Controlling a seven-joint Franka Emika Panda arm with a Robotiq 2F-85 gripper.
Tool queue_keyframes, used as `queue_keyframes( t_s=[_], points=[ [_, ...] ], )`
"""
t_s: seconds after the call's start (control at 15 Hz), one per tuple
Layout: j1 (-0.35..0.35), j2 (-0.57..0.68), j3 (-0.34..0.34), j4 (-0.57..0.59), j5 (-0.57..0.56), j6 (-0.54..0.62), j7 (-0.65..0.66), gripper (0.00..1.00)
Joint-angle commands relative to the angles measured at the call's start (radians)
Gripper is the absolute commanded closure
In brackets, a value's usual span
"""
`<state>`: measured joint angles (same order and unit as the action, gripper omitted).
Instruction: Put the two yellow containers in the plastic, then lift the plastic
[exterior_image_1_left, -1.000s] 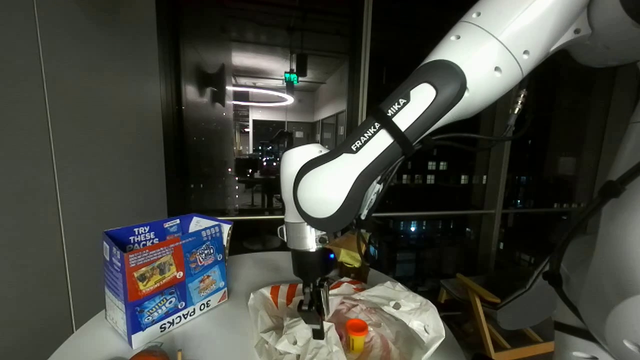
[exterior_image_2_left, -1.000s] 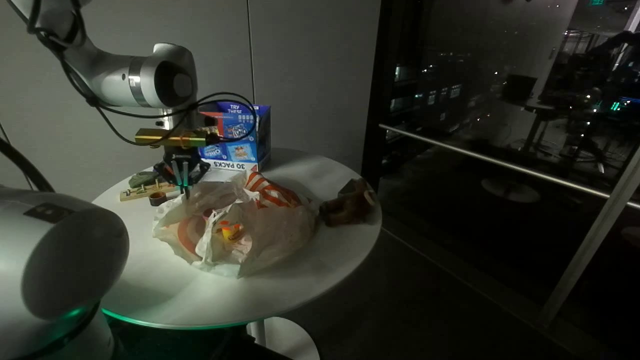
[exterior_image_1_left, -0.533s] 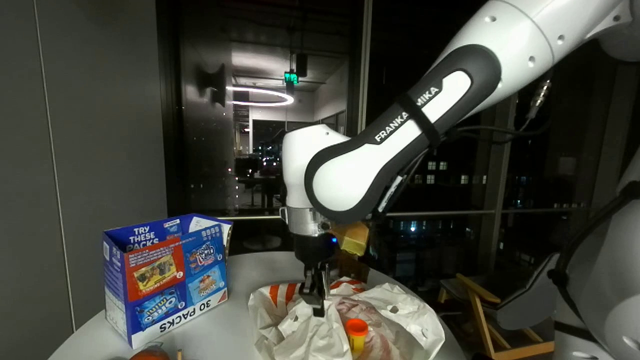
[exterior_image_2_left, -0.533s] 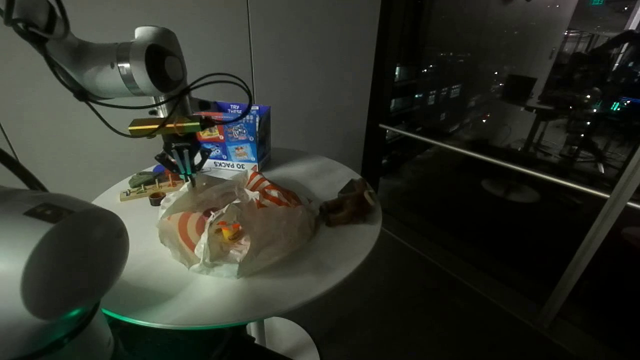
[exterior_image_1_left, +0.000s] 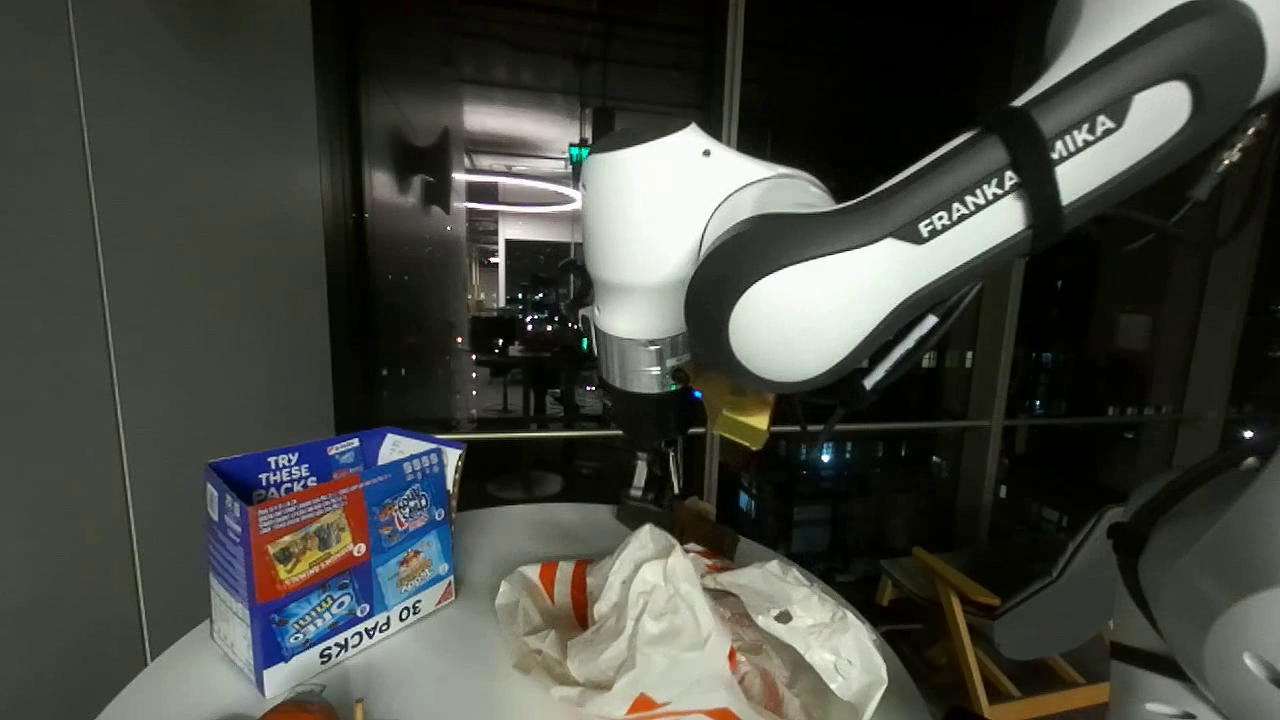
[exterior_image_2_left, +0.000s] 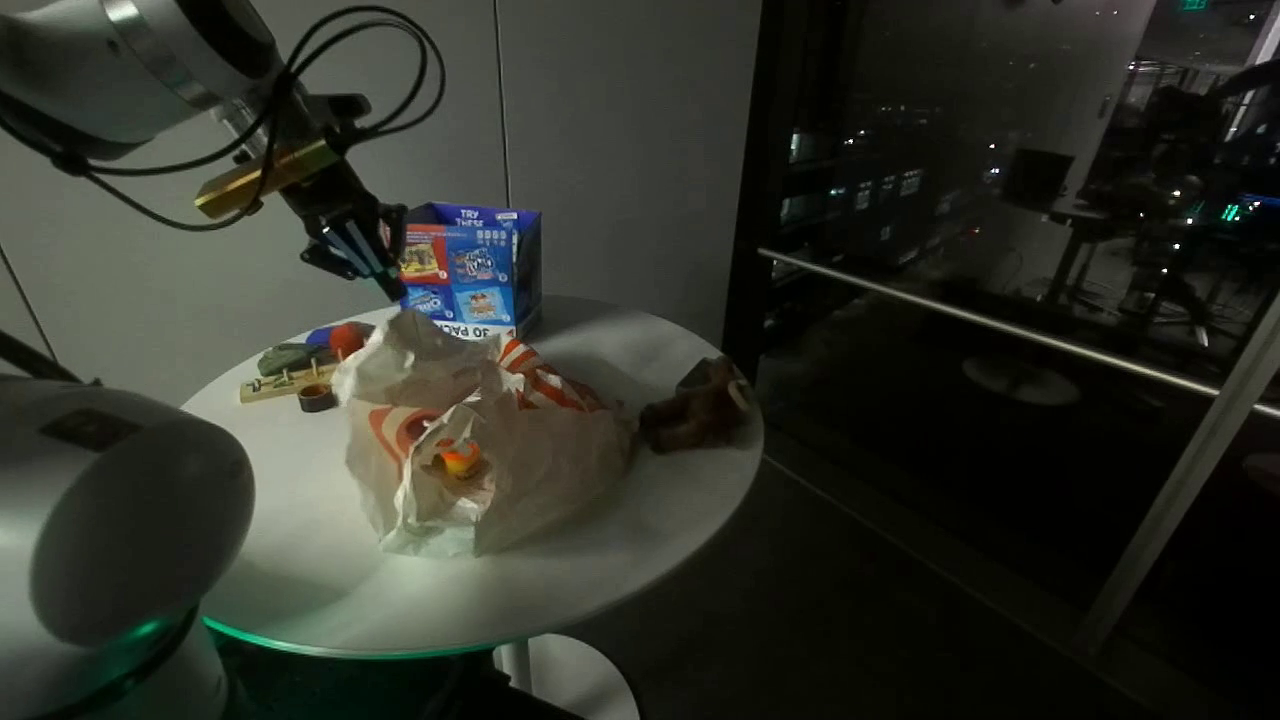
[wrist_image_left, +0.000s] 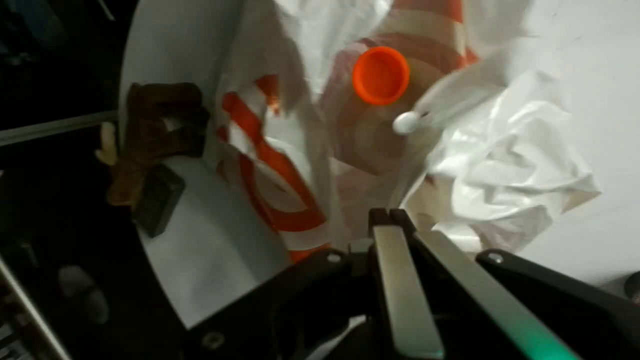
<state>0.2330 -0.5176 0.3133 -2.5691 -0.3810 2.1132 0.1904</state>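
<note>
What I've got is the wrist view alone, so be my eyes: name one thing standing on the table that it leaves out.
Observer: A blue snack box, open at the top, stands on the table; both exterior views show it.
Operator: Good. Next, give me the shape below me, as it looks from the side.
Observer: In both exterior views the plastic bag stands up in a peak right at the tips of the gripper.
Operator: Now the orange top I'm looking down on. Report what's beneath it.
Observer: In an exterior view the yellow container shows its yellow side below the orange, among the bag's folds.
</note>
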Motion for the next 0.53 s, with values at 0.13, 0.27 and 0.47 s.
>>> queue_keyframes(
  t_s=[0.13,0.27,0.47],
  points=[
    [-0.045,-0.12,0.06,-0.004,-0.129,-0.05,0.105,0.96],
    [-0.029,-0.104,0.03,-0.002,-0.096,-0.032,0.063,0.94],
    [0.027,-0.076,-0.044,-0.035,-0.001,0.09,-0.048,0.63]
  ],
)
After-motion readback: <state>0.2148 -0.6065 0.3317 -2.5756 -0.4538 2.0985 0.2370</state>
